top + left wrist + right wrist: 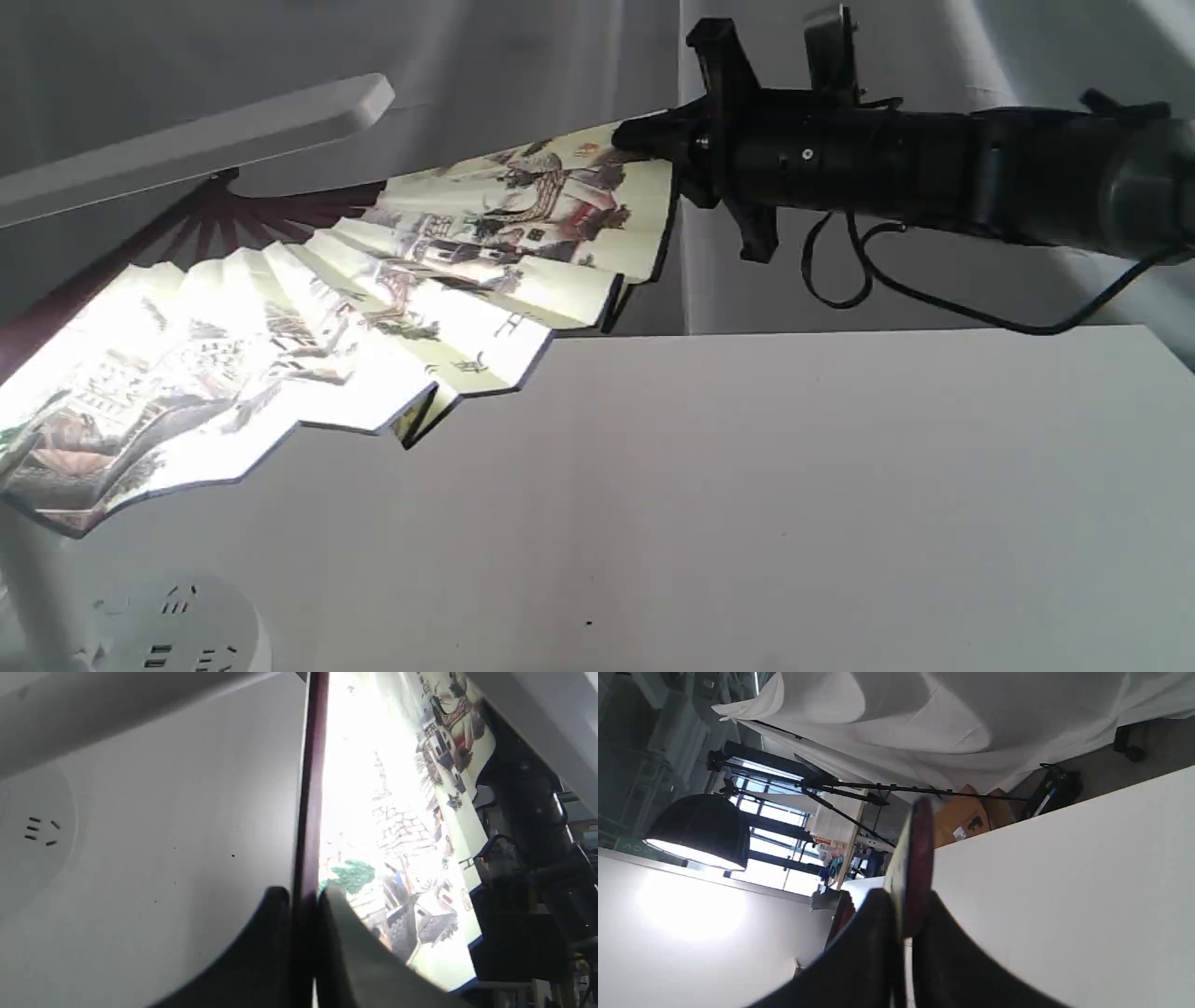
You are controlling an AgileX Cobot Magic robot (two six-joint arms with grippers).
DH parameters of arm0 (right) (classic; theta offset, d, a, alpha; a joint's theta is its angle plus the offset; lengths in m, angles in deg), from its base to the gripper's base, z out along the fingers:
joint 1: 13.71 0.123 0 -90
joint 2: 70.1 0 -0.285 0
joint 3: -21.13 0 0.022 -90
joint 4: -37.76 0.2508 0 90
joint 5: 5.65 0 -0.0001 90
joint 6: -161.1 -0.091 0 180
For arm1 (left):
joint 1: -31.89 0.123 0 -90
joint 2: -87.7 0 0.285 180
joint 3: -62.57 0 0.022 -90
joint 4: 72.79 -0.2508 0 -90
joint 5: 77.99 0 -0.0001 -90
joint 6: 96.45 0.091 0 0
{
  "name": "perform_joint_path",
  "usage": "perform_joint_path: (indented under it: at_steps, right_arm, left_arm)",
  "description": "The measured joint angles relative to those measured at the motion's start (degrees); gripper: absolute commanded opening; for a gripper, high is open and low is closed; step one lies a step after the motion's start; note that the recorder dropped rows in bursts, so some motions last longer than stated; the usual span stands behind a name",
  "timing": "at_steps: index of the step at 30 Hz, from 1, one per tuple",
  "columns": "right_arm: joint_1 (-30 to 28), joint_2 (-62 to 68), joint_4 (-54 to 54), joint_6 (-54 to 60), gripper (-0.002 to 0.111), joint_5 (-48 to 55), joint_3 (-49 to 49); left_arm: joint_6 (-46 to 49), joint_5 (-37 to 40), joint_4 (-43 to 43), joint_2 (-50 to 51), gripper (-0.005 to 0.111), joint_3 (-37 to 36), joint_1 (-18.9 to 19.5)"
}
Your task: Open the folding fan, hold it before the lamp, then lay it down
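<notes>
The folding fan (373, 308) is spread wide and held in the air above the white table (794, 485). Its cream painted leaf glows brightly under the lamp's flat bar head (187, 140). The maroon ribs (252, 215) converge just below that head. My right gripper (644, 140) is shut on the fan's far outer rib (917, 858), fingertips pinching it (903, 905). My left gripper (304, 896) is shut on the other maroon outer rib (310, 788); it lies outside the exterior view. The lamp's round base (177, 625) and pole (37, 588) stand at the near left.
White cloth (934, 47) hangs behind the table. A black cable (868, 280) droops from the right arm (934, 168). Beyond the table's edge, the right wrist view shows tripods, a cardboard box (966, 816) and a black studio light (696, 826).
</notes>
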Motion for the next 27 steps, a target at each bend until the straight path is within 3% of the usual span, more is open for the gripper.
perform_joint_path:
  at_steps: [27]
  right_arm:
    - [0.7, 0.0, 0.1, 0.0, 0.000, -0.4, 0.0]
  left_arm:
    - [-0.2, 0.0, 0.9, 0.0, 0.000, 0.0, 1.4]
